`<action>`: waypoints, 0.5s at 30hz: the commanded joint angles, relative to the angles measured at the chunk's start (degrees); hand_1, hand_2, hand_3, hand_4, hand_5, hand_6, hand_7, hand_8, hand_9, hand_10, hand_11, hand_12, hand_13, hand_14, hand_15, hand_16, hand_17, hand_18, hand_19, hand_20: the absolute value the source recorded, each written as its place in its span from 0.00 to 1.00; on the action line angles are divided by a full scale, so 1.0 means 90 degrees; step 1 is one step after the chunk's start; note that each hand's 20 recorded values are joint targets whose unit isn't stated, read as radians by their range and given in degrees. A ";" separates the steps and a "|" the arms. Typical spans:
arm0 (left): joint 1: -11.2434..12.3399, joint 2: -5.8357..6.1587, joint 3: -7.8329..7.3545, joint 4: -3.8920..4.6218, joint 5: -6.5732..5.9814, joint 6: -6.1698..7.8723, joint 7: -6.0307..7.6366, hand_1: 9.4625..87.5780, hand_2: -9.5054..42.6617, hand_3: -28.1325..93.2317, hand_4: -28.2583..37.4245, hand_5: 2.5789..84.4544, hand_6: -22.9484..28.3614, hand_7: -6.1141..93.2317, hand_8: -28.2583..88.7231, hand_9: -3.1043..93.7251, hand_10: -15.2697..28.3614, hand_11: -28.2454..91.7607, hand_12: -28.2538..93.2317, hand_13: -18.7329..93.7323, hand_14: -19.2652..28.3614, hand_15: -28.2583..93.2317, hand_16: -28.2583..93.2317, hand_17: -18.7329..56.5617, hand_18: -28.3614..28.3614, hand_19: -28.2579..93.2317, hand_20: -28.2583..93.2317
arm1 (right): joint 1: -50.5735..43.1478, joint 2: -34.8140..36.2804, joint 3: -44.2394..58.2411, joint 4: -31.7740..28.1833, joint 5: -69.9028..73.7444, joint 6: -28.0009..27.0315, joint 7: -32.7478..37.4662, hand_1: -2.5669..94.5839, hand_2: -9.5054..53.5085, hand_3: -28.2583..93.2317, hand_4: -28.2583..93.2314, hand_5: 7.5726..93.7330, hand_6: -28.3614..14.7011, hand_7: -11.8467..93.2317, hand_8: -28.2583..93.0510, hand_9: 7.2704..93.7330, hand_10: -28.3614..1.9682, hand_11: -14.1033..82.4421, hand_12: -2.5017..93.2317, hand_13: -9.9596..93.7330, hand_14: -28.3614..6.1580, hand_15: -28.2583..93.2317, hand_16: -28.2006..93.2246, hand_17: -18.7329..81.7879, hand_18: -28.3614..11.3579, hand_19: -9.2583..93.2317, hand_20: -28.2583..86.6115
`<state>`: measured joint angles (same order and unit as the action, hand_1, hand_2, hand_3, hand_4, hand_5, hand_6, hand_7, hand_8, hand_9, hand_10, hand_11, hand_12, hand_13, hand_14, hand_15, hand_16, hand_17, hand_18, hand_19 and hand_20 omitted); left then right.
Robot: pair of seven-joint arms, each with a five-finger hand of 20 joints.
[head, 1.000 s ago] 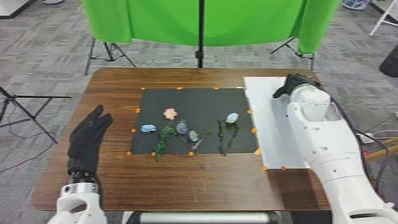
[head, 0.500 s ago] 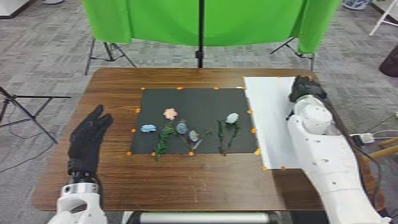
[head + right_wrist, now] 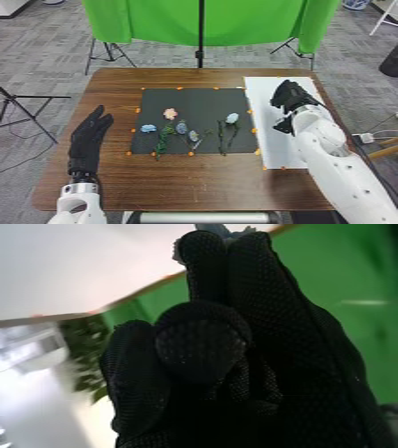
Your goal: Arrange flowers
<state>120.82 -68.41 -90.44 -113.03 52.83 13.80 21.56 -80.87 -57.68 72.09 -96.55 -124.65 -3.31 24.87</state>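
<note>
table (image 3: 222, 185): wood, visible grain, smooth, slightly glossy
mat (image 3: 195, 95): dark, matt, smooth
sheet (image 3: 263, 97): paper-like, smooth
backdrop (image 3: 147, 20): cloth, matt, softly folded
floor (image 3: 53, 65): carpet-like, rough, matt
right arm (image 3: 342, 170): smooth, plastic-looking
right hand (image 3: 289, 96): fabric glove, mesh-textured, matt

Our left hand (image 3: 86, 142) points up at left, fingers straight; our right hand (image 3: 291, 97) is right of centre, arm (image 3: 339, 162) slanting from lower right.
</note>
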 commanded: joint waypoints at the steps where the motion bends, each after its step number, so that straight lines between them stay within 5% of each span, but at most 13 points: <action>1: 0.0076 0.0007 0.0035 0.0062 0.0052 -0.0085 -0.0099 0.19 0.05 0.80 0.14 0.50 0.52 0.14 0.20 0.48 0.64 0.36 0.33 0.47 0.71 0.31 0.25 0.33 0.68 0.25 0.38 | -0.0776 0.0322 -0.0283 -0.1186 0.0292 -0.0437 -0.0257 0.76 0.00 0.63 0.15 0.80 0.56 0.31 0.35 0.95 0.59 0.25 0.46 0.98 0.79 0.68 0.53 0.86 0.56 0.97 0.65; 15: 0.0031 -0.0024 0.0041 0.0078 0.0060 -0.0085 -0.0102 0.19 0.05 0.80 0.14 0.50 0.52 0.14 0.20 0.48 0.64 0.36 0.33 0.47 0.71 0.31 0.25 0.33 0.68 0.24 0.38 | -0.1296 0.0216 -0.0399 -0.1410 0.0493 -0.0447 -0.0379 0.72 0.00 0.64 0.15 0.78 0.58 0.32 0.36 0.95 0.61 0.26 0.47 0.97 0.78 0.68 0.53 0.86 0.56 0.97 0.65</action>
<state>120.69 -68.17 -90.38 -112.98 52.94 13.51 21.17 -91.01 -54.86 68.12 -109.84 -120.71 -7.32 22.16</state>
